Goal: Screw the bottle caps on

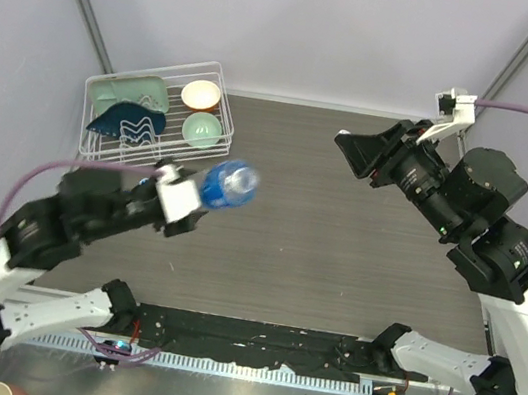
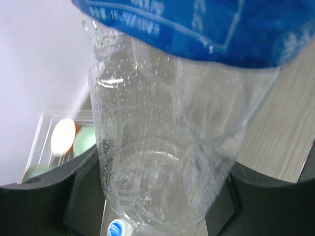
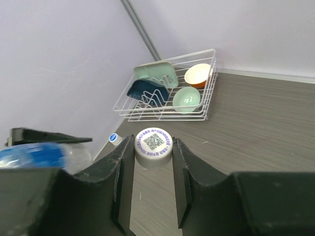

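step: bringing cap to bottle | left claw part-closed round labelled bottle, held roughly upright over desk | right claw pinching cap | next: line cap with neck, twist

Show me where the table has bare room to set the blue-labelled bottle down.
Free: the broad middle of the dark wood-grain table, between the white wire dish rack and the black strip at the near edge, and the far strip right of the rack. Crowded: the far-left corner, under the rack.

Robot test bench — plain lilac walls, wood-grain table, wire dish rack
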